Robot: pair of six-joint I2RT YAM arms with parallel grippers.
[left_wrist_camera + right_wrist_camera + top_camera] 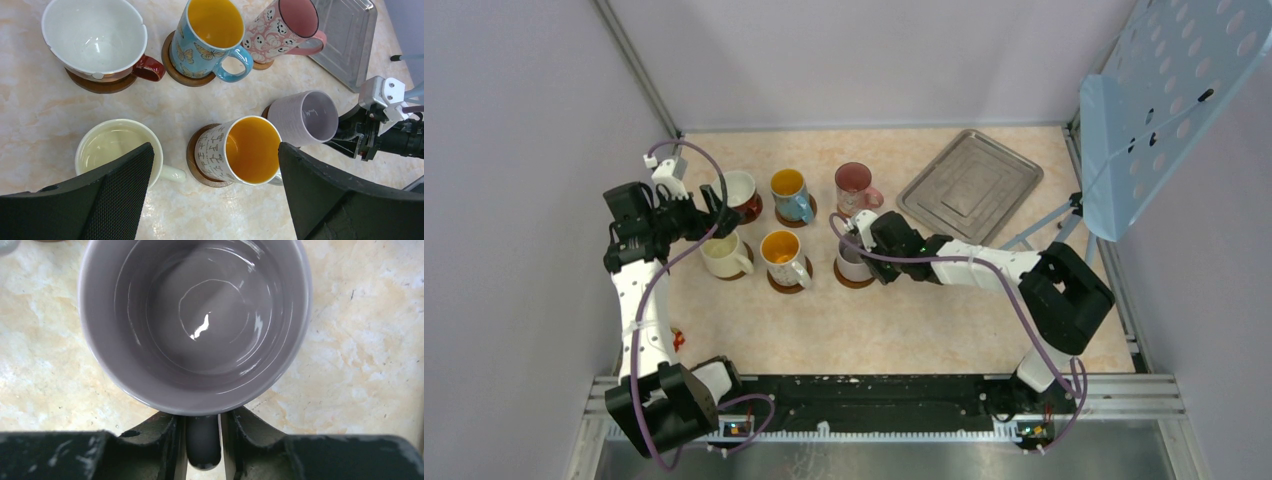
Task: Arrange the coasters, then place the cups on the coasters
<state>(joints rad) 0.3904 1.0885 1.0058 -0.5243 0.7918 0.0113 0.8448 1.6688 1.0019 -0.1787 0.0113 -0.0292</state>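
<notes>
Between the fingers of the right gripper [202,422] the handle [203,445] of a lilac-grey mug [200,325] is enclosed, one finger lying close along each side of it. Whether the handle is squeezed or has just been let go cannot be told. The mug is plain and glossy with a round mouth. It is stood upright, mouth up, with its handle pointed straight back into the jaws. Just ahead of the jaws it is seated on a dark brown coaster [856,282], of which only an edge is seen, on the marbled cream table [360,340].

The left gripper [214,150] is spread wide and nothing is gripped. Under its left finger a cream mug [115,150] is seen, its handle turned toward the right finger. Under the gap a white mug with an orange inside [245,150] and small printed figures is seated on a round wooden coaster [192,155].

Farther beyond these jaws three more mugs are lined up, each upright on its own brown disc [100,86]:
- a white mug with a dark red handle [95,35];
- a blue butterfly mug [210,30], orange within;
- a pink mug [287,25] patterned with faces.

Their handles are all turned toward the right-finger side. Past the pink mug a square metal tray [345,40] is laid flat.
</notes>
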